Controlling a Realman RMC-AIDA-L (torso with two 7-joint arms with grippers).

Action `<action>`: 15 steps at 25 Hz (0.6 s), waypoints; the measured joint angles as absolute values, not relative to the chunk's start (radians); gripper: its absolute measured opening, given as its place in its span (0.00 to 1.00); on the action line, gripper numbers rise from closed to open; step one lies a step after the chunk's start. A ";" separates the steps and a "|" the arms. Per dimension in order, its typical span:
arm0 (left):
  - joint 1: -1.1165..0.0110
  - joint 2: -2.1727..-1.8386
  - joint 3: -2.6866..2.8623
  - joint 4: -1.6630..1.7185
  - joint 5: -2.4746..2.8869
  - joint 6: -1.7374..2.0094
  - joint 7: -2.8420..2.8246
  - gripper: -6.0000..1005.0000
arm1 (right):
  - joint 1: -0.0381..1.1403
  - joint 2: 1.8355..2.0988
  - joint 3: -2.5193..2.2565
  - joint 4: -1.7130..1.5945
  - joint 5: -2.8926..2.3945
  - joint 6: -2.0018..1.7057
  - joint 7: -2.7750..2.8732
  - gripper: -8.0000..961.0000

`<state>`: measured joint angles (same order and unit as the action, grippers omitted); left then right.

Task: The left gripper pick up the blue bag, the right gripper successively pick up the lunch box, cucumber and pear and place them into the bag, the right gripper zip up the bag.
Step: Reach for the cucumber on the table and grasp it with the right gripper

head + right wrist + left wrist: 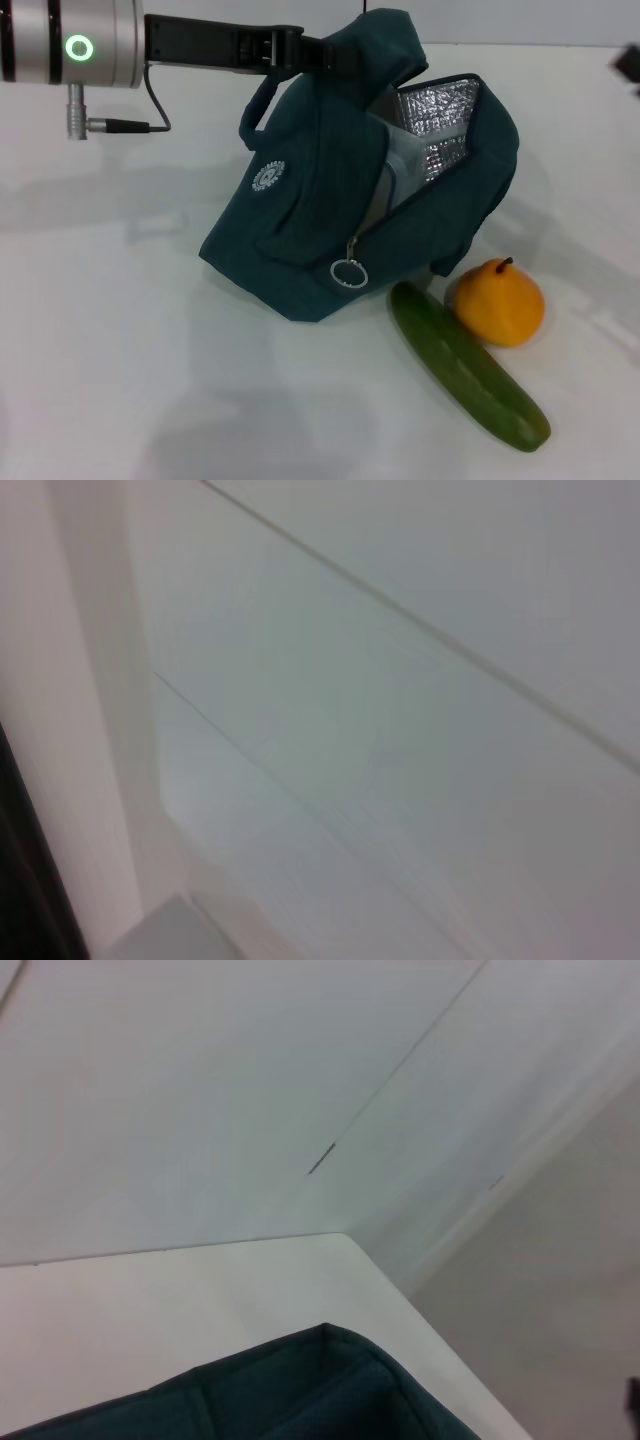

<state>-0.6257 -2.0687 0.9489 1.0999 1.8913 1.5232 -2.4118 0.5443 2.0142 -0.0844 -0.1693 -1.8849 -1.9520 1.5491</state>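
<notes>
1. Bag (330,220) sits tilted mid-counter (120,380), its mouth agape, foil lining showing.
2. Left hand (300,48) pinches the bag's top flap, holding it up.
3. Lunch box (392,180) lies inside the bag.
4. Cucumber (468,366) and pear (498,302) lie touching near the counter's front right, just beside the bag.
5. Right hand is almost out of sight.

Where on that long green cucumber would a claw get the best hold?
Probably around the middle of the cucumber, coming down from above with the fingers across its narrow width. It lies flat on the table, slanting away from the bag, and the pear crowds its upper end, so mid-length looks freer.
</notes>
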 joint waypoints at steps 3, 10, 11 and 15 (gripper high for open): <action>-0.622 -2.069 0.949 1.095 1.897 1.515 -2.405 0.05 | 0.505 2.013 -0.085 -0.171 -1.832 -2.020 1.476 0.69; -0.596 -2.068 0.944 1.095 1.901 1.491 -2.389 0.06 | 0.467 2.000 -0.313 -0.292 -1.789 -2.159 1.458 0.65; -0.593 -2.068 0.944 1.095 1.901 1.490 -2.387 0.06 | 0.463 1.998 -0.382 -0.317 -1.778 -2.159 1.465 0.64; -0.595 -2.062 0.944 1.095 1.901 1.485 -2.383 0.06 | 0.436 2.001 -0.611 -0.470 -1.752 -2.155 1.548 0.63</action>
